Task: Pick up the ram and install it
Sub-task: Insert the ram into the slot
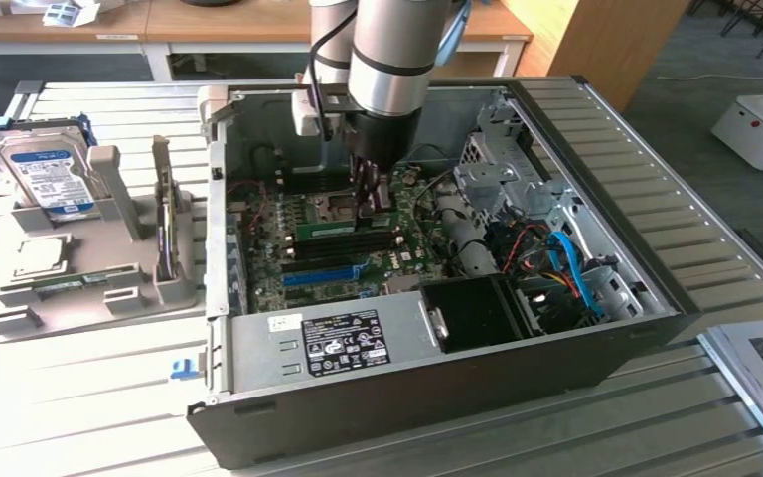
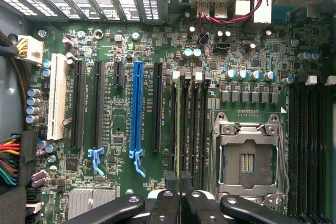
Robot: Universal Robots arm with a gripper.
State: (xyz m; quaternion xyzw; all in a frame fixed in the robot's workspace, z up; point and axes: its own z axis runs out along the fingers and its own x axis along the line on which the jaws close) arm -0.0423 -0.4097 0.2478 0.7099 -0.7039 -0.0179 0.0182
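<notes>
The ram [image 1: 335, 231] is a thin green stick standing on edge along a black memory slot on the motherboard, inside the open computer case [image 1: 647, 298]. In the wrist view the ram [image 2: 180, 124] shows edge-on as a narrow line between the black slots beside the processor socket [image 2: 247, 161]. My gripper [image 1: 371, 199] reaches straight down into the case over it. In the wrist view the gripper [image 2: 179, 179] is shut on the ram, one black fingertip [image 2: 170, 178] pressed to each face. I cannot tell how deep the ram sits in the slot.
A long blue slot [image 2: 137, 108] and several black card slots lie beside the memory slots. A power supply [image 1: 342, 343] and black fan box [image 1: 481, 313] fill the case's near side. On the exterior view's left, a grey stand [image 1: 130, 288] holds a hard drive [image 1: 53, 174].
</notes>
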